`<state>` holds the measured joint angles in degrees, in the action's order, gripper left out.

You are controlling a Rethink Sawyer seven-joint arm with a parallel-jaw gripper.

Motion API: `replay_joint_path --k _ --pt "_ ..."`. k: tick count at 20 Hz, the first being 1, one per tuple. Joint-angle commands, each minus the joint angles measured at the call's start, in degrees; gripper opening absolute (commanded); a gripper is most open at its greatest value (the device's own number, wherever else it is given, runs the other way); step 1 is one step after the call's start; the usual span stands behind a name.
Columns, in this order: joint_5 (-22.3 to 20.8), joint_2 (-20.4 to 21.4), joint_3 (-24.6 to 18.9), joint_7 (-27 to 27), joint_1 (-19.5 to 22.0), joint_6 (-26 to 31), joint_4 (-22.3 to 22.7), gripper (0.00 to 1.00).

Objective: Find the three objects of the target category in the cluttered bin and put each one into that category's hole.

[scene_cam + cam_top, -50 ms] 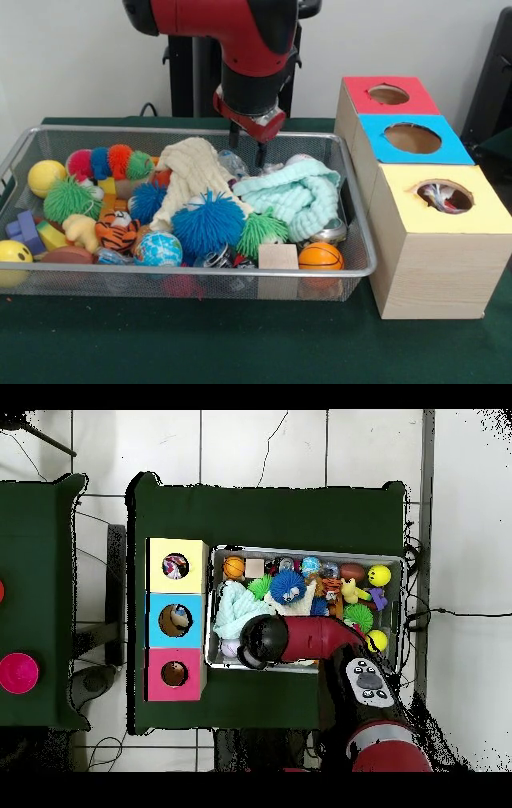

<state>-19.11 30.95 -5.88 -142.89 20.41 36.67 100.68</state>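
Note:
My gripper (pixel 247 147) hangs open over the back middle of the wire bin (pixel 200 272), nothing between its black fingers (pixel 261 154). Just below it lie a clear shiny item (pixel 233 163), a cream cloth (pixel 190 172) and a mint knit cloth (pixel 296 196). Three boxes stand to the right, each with a round hole: red-topped (pixel 360 102), blue-topped (pixel 452 148) and yellow-topped (pixel 400 210). Something white and red shows inside the yellow box's hole (pixel 442 197). In the overhead view the arm (pixel 300 639) hides the gripper.
The bin also holds a blue spiky ball (pixel 206 224), green spiky balls (pixel 261 232), a globe ball (pixel 158 250), a mini basketball (pixel 321 256), a wooden block (pixel 278 257), a tiger toy (pixel 117 230), a yellow ball (pixel 45 177) and a multi-coloured caterpillar (pixel 108 163).

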Motion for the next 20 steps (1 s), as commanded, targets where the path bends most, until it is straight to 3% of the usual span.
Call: replay_joint_path --k 1,6,12,20 --pt "-3.3 -1.1 -7.0 6.9 0.9 -5.3 5.0 1.00" --pt "-4.8 -3.9 -5.1 2.8 -1.1 -10.9 4.6 1.00" --pt "-8.7 -9.5 -3.6 4.0 0.9 -16.0 1.0 1.00" --pt "-9.6 -8.4 -4.6 5.2 2.4 -15.1 2.4 1.00"
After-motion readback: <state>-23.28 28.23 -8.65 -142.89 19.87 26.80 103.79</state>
